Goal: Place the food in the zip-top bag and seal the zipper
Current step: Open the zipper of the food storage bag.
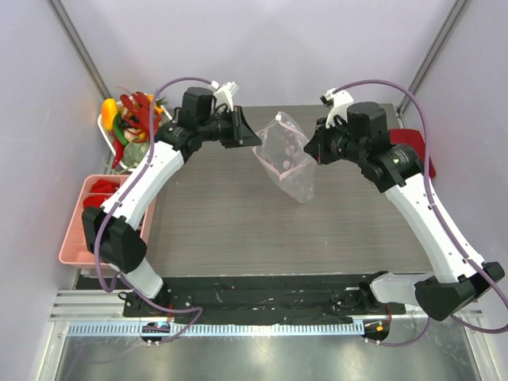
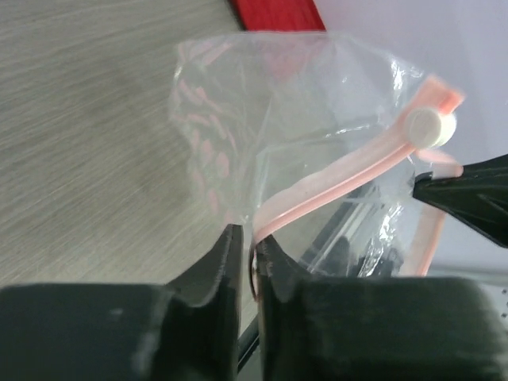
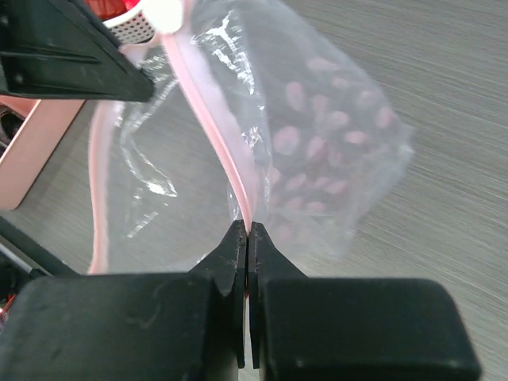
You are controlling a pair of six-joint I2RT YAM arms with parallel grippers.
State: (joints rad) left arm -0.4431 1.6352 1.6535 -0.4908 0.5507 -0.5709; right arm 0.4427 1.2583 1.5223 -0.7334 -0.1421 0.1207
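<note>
From above, the spots where the left gripper (image 1: 258, 143) and right gripper (image 1: 311, 151) meet the bag (image 1: 287, 163) are too small to make out. The food (image 1: 135, 117) heaped in the basket (image 1: 103, 125) is a tangle, its pieces hard to tell apart. The left arm covers part of the tray (image 1: 71, 242); the right arm hides most of a red thing (image 1: 409, 139). In the left wrist view the zipper (image 2: 333, 184) and its slider (image 2: 425, 127) are blurred, and a finger (image 2: 468, 194) of the right gripper runs off the right edge. In the right wrist view the picture's edges cut off the left gripper, basket and tray at upper left.
</note>
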